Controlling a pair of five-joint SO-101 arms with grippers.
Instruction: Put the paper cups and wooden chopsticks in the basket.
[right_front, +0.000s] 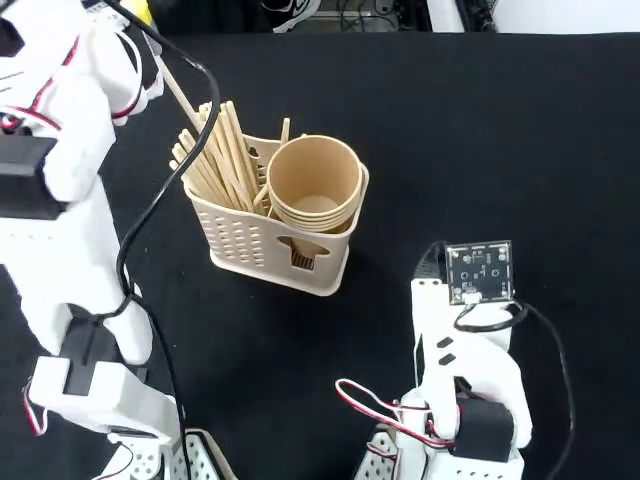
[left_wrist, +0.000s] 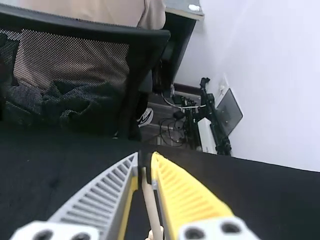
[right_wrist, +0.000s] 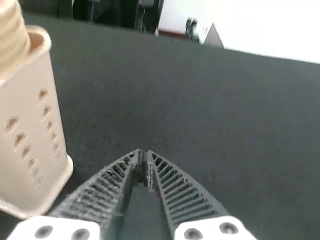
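Note:
A cream perforated basket (right_front: 262, 240) stands mid-table and shows close by in the right wrist view (right_wrist: 30, 125). It holds a stack of paper cups (right_front: 315, 180) and a bundle of wooden chopsticks (right_front: 215, 160). My left gripper (left_wrist: 144, 159) is shut on one wooden chopstick (left_wrist: 148, 200). This chopstick (right_front: 178, 92) slants down from the upper left toward the bundle. My right gripper (right_wrist: 143, 154) is shut with nothing in it, low over the black cloth to the right of the basket.
Black cloth (right_front: 480, 130) covers the table. The right arm (right_front: 465, 350) stands at the front right, the left arm (right_front: 60, 200) along the left edge with a cable (right_front: 150, 210) hanging beside the basket. A mesh chair (left_wrist: 75, 65) is beyond the table.

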